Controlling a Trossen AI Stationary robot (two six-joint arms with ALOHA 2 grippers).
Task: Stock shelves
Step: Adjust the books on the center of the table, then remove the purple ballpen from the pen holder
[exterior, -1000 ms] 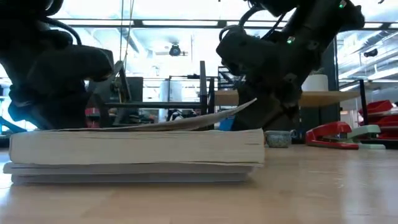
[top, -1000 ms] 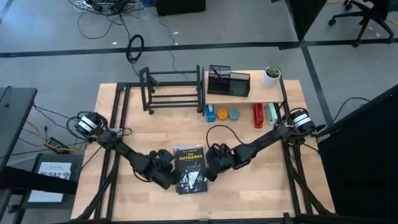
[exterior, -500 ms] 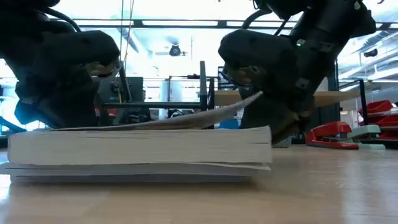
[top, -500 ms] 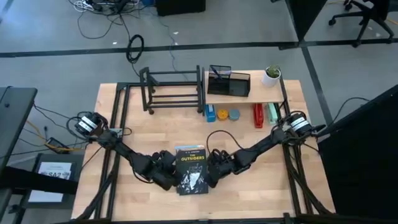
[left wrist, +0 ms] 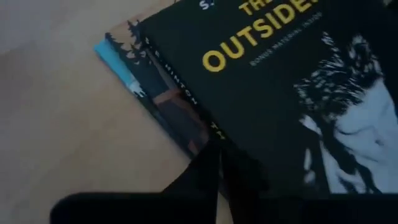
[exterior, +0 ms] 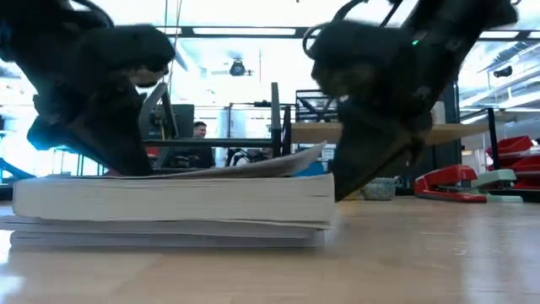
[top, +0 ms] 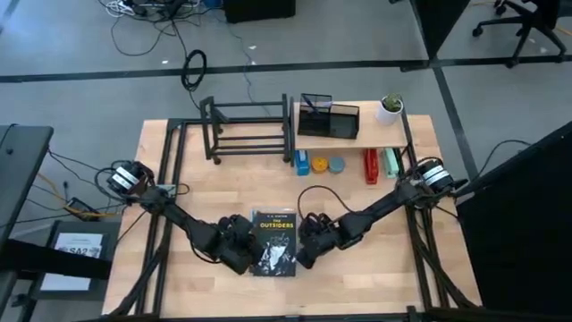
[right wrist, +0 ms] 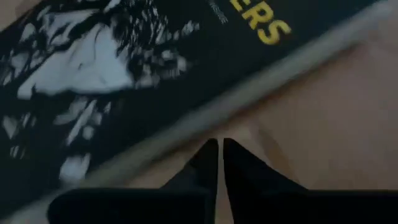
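Three books lie stacked flat near the table's front middle. The top one is a black paperback (top: 273, 241) with yellow lettering; a blue-covered book (left wrist: 124, 62) peeks out beneath it. My left gripper (top: 243, 255) is shut, low at the stack's left side. My right gripper (top: 304, 252) is shut, low at its right side. The shelves stand at the far edge: a black tube rack (top: 248, 128) and a wooden plank shelf (top: 353, 136). My left gripper sets its shut fingertips (left wrist: 214, 158) against the black book's spine edge (left wrist: 208, 134), slanting down from the table's left. The stack lies flat on the table. My right gripper pushes with its shut fingertips (right wrist: 214, 155) at the stack's page-edge side (right wrist: 205, 124), slanting down from the table's right.
On the plank stand a black mesh organizer (top: 329, 116) and a small potted plant (top: 390, 109). Under it lie small blue and orange items (top: 319, 164), a red stapler (top: 371, 165) and a pale green one (top: 391, 163). Bare wood shows between the books and the shelves.
My right gripper has gone toward the table's near edge and down to the stack's right side, then toward the left. The stack has slid a little toward the table's left, still flat.
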